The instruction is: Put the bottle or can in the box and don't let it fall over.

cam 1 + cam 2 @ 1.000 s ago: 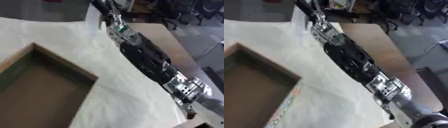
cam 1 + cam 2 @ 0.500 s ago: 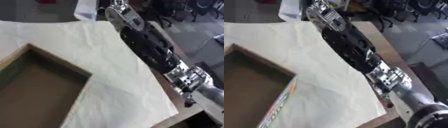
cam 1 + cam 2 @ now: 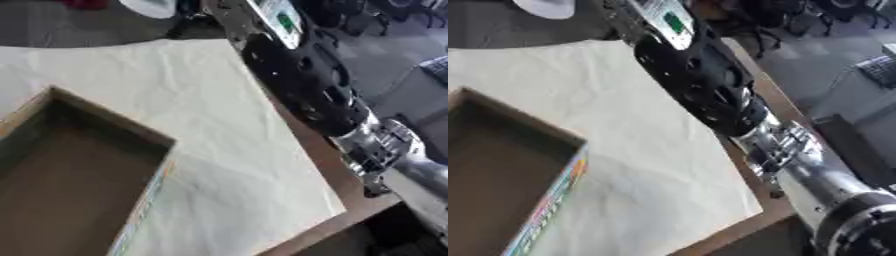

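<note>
Carry step: the right arm [image 3: 710,85] extends toward twelve o'clock; its fingers lie out of view. The box [image 3: 79,170] stands empty at eight o'clock; next comes bringing the held bottle over to it.

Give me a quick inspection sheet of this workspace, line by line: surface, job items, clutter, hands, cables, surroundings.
Surface: table covered with a wrinkled white sheet; a bare brown edge shows along the right side.
Job's things: open cardboard box at lower left, nothing seen inside; the held white bottle shows in part at the top edge.
Clutter: nothing seen on the sheet.
Hands: right arm stretches along the table's right edge toward the top; its hand is out of view. Left hand not in view.
Cables: a thin one by the keyboard at right.
Surroundings: grey floor to the right.
</note>
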